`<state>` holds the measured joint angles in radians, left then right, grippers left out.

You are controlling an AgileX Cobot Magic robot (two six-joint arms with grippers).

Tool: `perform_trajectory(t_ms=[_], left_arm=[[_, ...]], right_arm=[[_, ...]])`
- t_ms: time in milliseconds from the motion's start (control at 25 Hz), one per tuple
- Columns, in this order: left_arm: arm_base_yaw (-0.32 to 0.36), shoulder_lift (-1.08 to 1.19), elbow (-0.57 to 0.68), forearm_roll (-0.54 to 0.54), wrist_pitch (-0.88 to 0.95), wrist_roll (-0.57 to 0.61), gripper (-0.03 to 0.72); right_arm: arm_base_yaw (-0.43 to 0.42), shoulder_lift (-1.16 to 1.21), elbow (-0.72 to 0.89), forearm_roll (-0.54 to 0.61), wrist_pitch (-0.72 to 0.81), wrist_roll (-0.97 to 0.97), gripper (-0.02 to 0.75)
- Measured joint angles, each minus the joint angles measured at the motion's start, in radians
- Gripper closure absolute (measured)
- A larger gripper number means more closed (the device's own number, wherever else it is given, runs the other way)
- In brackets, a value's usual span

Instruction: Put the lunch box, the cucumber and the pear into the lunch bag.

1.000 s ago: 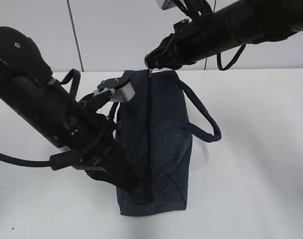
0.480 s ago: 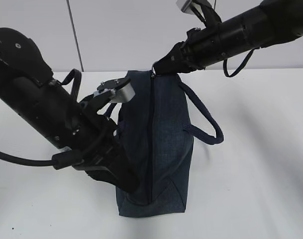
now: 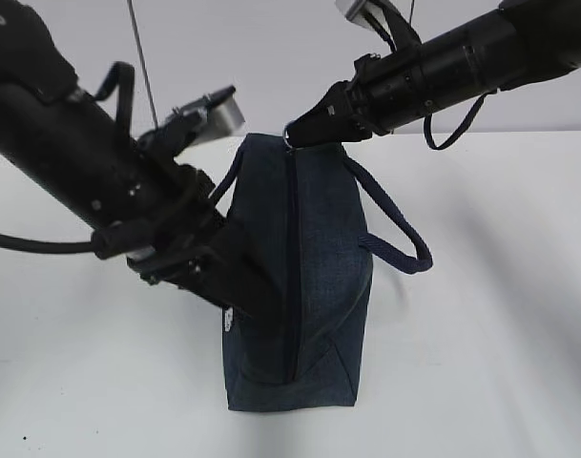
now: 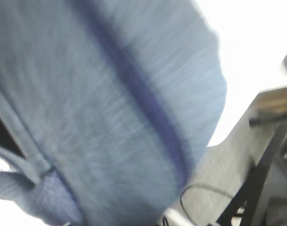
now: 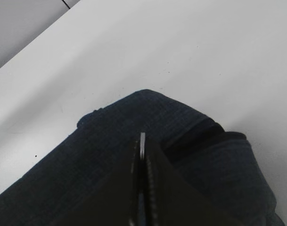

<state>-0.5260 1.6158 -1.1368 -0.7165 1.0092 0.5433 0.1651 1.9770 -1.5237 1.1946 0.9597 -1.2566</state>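
The right gripper [image 3: 292,135] has its fingers pinched together on the metal ring pull [image 3: 288,139] at the far top end of the bag's [image 3: 304,277] zipper [image 3: 292,267]; the right wrist view shows the 2 fingers closed flat against each other with a sliver of metal between them. The left gripper's tip is against the bag's near-left side in the exterior view, its own camera gives blurred navy fabric, and those fingers are opening; the left arm [image 3: 99,181] looks pressed to the bag.

The bag stands on end on the white table [image 3: 500,286], the zipper running as a closed seam down its front face and 1 handle [image 3: 390,229] looping out to the right.

The box, cucumber and pear are nowhere in view. With the zipper shut along its visible length, I judge the packing complete, with the left gripper still to take a new hold higher on the bag before the right lets go of the zipper pull, though the contents cannot be checked.
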Motion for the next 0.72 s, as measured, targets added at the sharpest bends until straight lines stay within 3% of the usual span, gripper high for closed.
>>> perform_trajectory(t_ms=[280,720], left_arm=[[0.001,-0.125,-0.007,0.001,-0.168,-0.011,0.256],[0.001,-0.026,-0.007,-0.015,-0.445,-0.041,0.265]], right_arm=[[0.0,0.002,-0.064,0.002,0.023,0.024,0.732],[0.0,0.002,-0.108,-0.012,0.03,0.053,0.732]])
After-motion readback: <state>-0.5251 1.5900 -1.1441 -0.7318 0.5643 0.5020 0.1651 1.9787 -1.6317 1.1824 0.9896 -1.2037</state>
